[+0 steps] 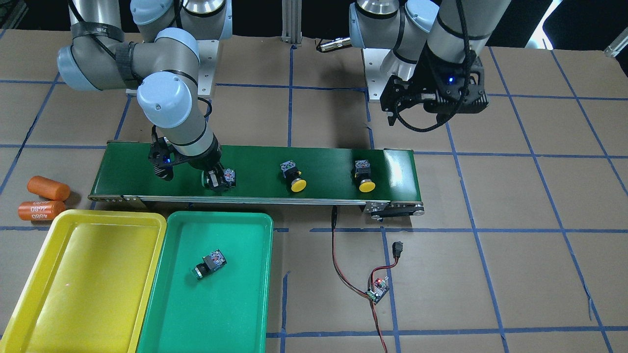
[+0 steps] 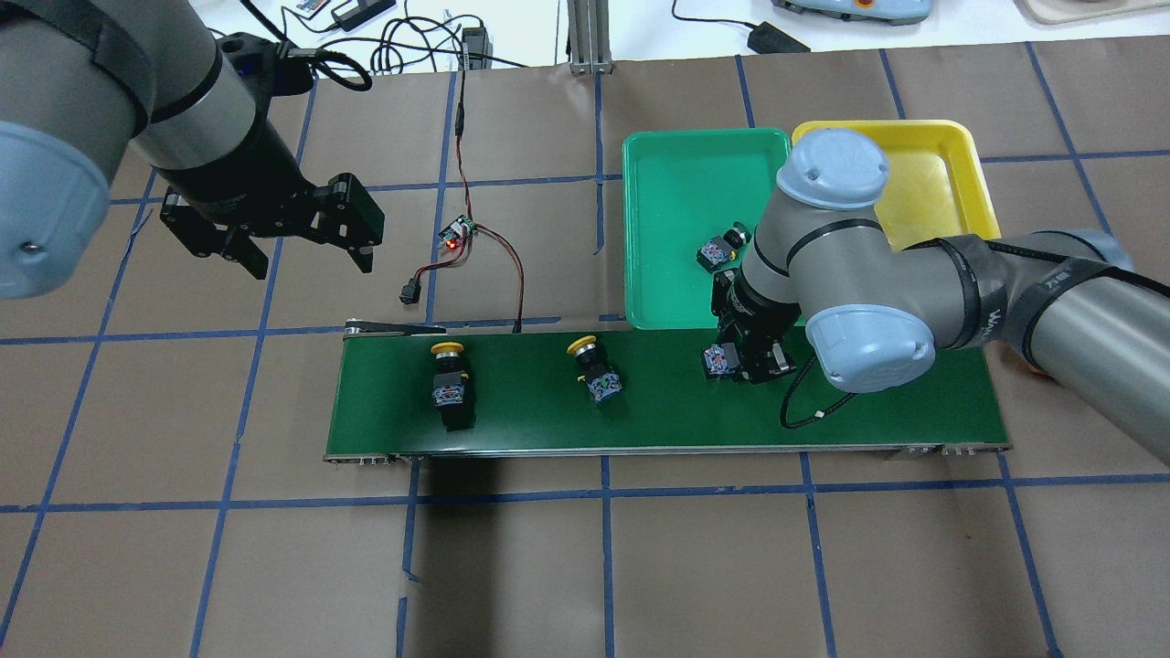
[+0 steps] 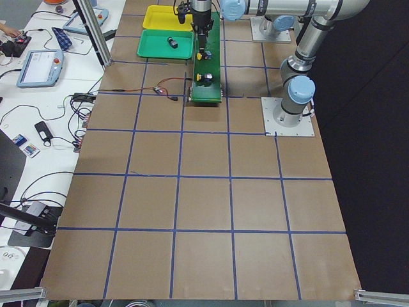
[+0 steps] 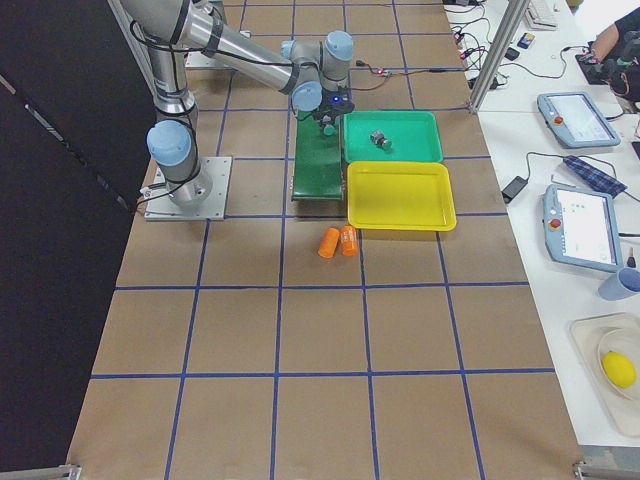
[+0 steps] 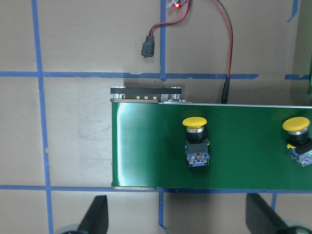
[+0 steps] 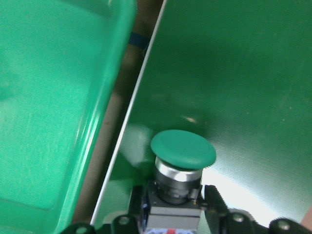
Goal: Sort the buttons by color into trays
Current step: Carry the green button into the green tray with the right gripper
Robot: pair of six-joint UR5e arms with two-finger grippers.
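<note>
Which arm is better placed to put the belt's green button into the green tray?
Right. The right hand clasps the green button beside the green tray; the left hand hangs open off the far end of the belt.

Bright even light, glare on conveyor belt (image 1: 326, 171), soft shadows; wrist close-up blurry

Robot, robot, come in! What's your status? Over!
Right gripper shut on green button, on belt. Left gripper open, hovering. Two yellow buttons unsorted. Path to green tray clear.
</note>
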